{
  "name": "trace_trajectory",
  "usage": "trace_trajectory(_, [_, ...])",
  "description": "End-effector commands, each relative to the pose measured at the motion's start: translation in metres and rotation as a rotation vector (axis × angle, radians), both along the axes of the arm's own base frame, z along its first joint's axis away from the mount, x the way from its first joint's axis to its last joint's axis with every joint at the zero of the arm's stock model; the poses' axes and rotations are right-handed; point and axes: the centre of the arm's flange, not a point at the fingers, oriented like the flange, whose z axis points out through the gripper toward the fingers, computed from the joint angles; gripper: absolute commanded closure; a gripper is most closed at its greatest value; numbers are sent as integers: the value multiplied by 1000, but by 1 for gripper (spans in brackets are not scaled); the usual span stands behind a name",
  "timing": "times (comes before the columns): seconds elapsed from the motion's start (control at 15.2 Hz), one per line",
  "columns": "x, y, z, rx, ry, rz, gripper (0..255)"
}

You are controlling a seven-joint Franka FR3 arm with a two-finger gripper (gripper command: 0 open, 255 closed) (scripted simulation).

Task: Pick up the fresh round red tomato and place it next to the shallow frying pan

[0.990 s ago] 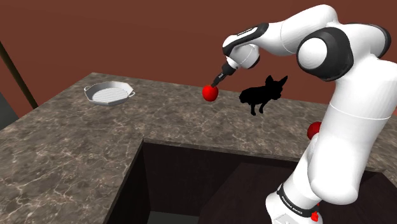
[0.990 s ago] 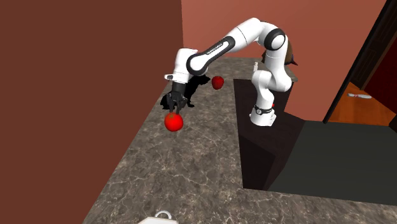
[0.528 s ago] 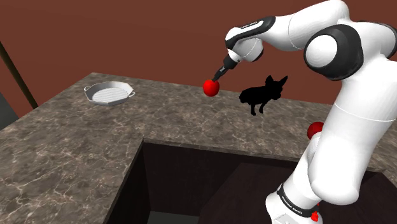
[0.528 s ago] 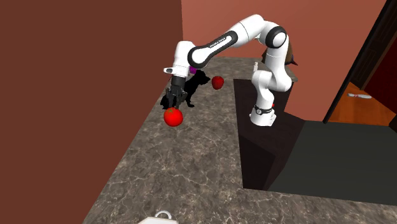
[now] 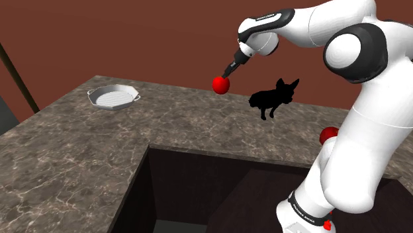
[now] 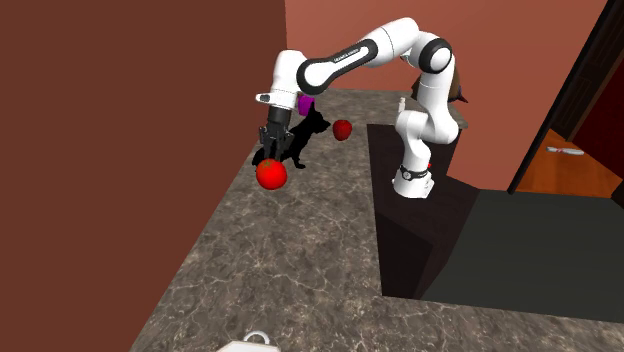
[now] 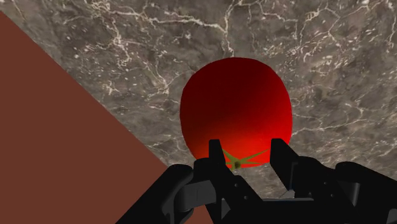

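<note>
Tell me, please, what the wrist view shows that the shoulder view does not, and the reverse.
The wrist view adds a close look at the red tomato: its green stem star and the fingers clasping it on either side. The shoulder view adds the pale pan at the counter's far corner, a black dog-shaped figure and a second red round thing beside the arm. Both share the held tomato, the veined stone counter and the brown wall.
</note>
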Motion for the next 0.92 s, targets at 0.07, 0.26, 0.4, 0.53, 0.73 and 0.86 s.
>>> trace_trajectory(0.07, [0,1,16,0,0,0,255])
trace_trajectory(0.26, [0,1,32,0,0,0,255])
trace_trajectory(0.4, [0,1,43,0,0,0,255])
trace_trajectory(0.53, [0,1,53,0,0,0,255])
trace_trajectory(0.73, [5,13,62,0,0,0,255])
trace_trajectory(0.86, [16,37,62,0,0,0,255])
